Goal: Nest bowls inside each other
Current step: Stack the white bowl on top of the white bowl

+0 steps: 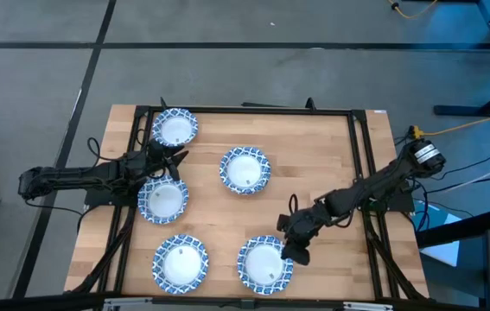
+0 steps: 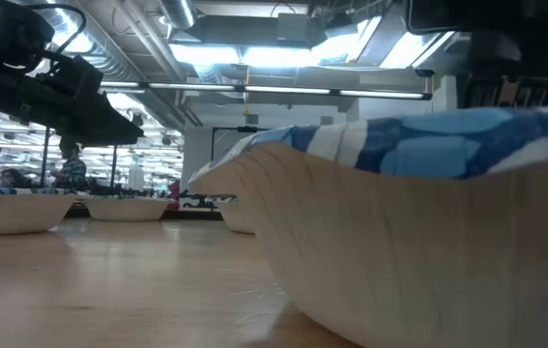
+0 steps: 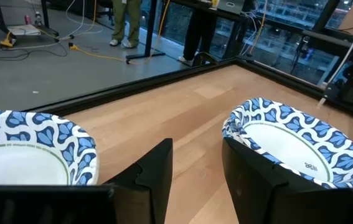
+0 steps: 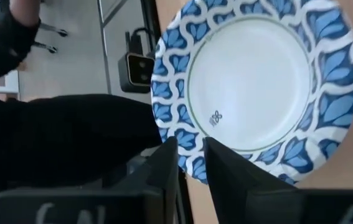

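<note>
Five blue-and-white patterned bowls with white centres show on the wooden table: one at the far left (image 1: 175,128), one mid-table (image 1: 245,169), one at the left (image 1: 163,199) and two along the near edge (image 1: 181,262) (image 1: 264,263). My left gripper (image 1: 174,160) (image 3: 198,168) is open over bare wood between two bowls (image 3: 27,149) (image 3: 288,143). One of its fingers stands close to a rim, and I cannot tell if they touch. My right gripper (image 1: 295,252) (image 4: 190,158) is at the right rim of the near-right bowl (image 4: 251,81), fingers nearly together. That bowl fills the low view (image 2: 399,222). My right gripper holds nothing and is above the near-right bowl's patterned rim (image 4: 192,167) on its right side. Both fingers are still above the rim, coming from above and from the table's right. The bowl's base rests on the table (image 2: 351,324).
A black frame (image 1: 245,110) runs round the tabletop, with cables along both sides. Bare wood lies at the table's far right (image 1: 331,155). Beyond the table are grey floor, cables, and a person's legs (image 3: 126,25) in the room behind.
</note>
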You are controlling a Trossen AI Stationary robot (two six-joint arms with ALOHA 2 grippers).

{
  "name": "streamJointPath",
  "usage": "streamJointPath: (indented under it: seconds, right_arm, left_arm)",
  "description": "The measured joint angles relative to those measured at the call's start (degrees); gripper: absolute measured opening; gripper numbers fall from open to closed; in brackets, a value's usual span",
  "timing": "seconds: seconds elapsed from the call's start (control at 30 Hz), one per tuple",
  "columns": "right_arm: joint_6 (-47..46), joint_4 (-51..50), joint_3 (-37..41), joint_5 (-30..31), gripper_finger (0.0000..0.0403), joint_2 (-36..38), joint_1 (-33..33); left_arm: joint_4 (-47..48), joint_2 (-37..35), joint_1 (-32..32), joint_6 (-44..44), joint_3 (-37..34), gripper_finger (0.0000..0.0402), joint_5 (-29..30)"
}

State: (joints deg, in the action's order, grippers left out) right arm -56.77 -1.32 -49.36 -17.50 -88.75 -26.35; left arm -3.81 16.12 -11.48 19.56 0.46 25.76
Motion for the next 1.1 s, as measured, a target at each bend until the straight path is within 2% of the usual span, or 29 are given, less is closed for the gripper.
streamJointPath:
  seconds: [0.13, 0.27, 0.43, 0.53, 0.67, 0.9, 1.1]
  right_arm:
    - [0.2, 0.0, 0.0, 0.0, 0.0102, -0.9, -0.5]
    - [0.0, -1.6, 0.0, 0.0, 0.0145, -0.9, -0.5]
    - [-0.3, -9.0, 0.0, -1.0, 0.0213, -0.9, -0.7]
    - [0.0, -14.5, 0.0, 0.5, 0.0239, -0.9, -2.2]
    - [-1.0, -18.0, 0.1, 4.3, 0.0249, -0.9, -4.3]
    - [-3.3, -12.1, 0.1, 9.2, 0.0242, -0.9, -4.7]
    - [-3.4, -13.2, 0.1, 12.9, 0.0240, -1.3, -4.7]
  left_arm:
    - [0.0, 0.0, 0.0, 0.0, 0.0, 0.0133, -0.8]
    - [0.1, 0.0, 0.0, 0.0, 0.0, 0.0133, -1.0]
    - [0.1, 0.0, 0.0, 0.0, 0.0, 0.0133, -1.0]
    - [0.1, 0.0, 0.0, 0.0, 0.0, 0.0133, -1.0]
    - [0.1, 0.0, 0.0, 0.0, 0.0, 0.0133, -1.5]
    - [0.1, 0.0, 0.0, 0.0, 0.0, 0.0133, -1.5]
    - [0.1, 0.0, 0.0, 0.0, 0.0, 0.0133, -1.5]
